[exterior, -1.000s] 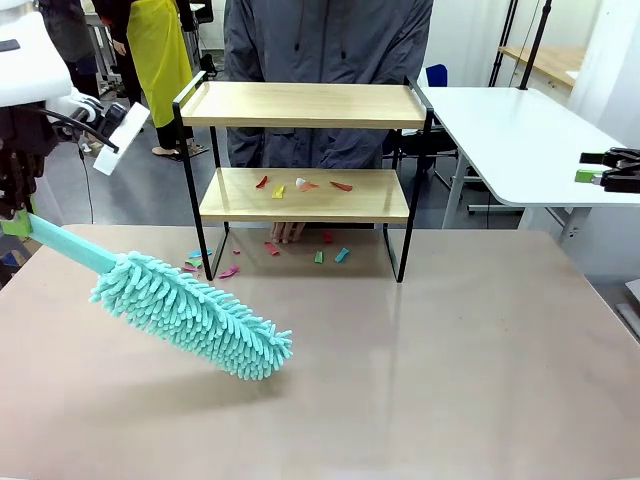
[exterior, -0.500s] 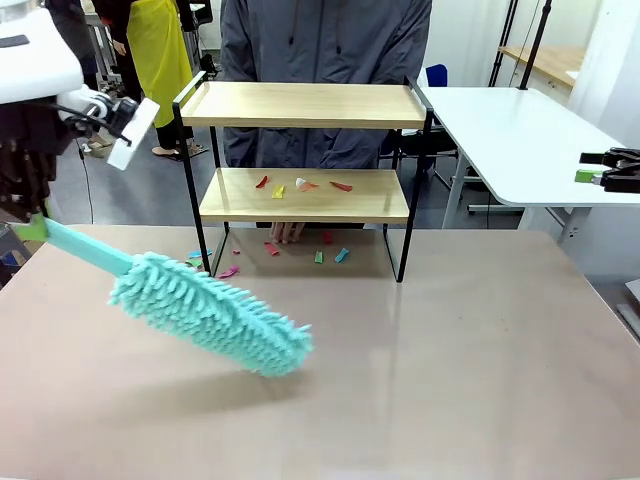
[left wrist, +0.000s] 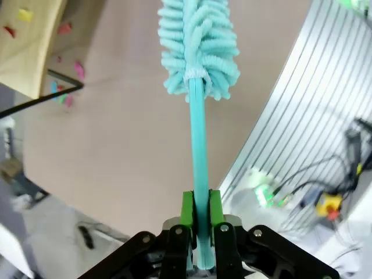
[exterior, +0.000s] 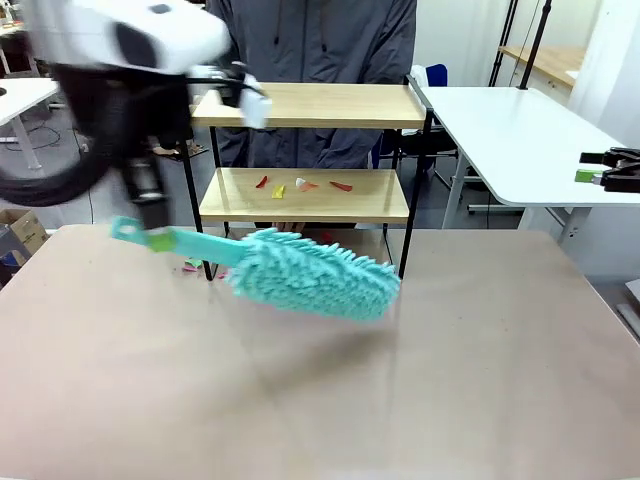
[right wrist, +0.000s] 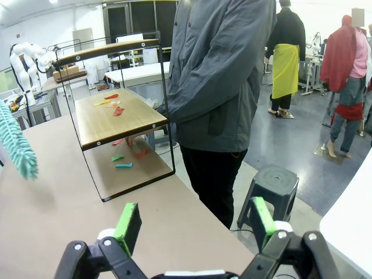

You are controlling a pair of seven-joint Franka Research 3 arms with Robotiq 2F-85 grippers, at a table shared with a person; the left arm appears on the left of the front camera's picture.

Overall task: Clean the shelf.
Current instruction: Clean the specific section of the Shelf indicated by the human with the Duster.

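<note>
One duster point(exterior: 315, 272), handle clamped in left fingers point(left wrist: 186, 212), long axis left-right, head just near of shelf point(exterior: 320, 105); right fingers point(right wrist: 129, 224) wide, empty.

Front cam has my left arm as a blurry white rounded shell point(exterior: 100, 35) over a black wrist, with a thick black cable point(exterior: 45, 188) looping underneath. On the wrist cam the left gripper point(left wrist: 198, 203) is all black linkage with two bright green pads point(left wrist: 186, 209) and small silver screws point(left wrist: 175, 231) at the knuckles. The right gripper point(right wrist: 195, 224) looks the same: black links, chunky green finger pads point(right wrist: 129, 224), silver screw heads point(right wrist: 278, 235) and a white strip point(right wrist: 186, 273) at the base.
</note>
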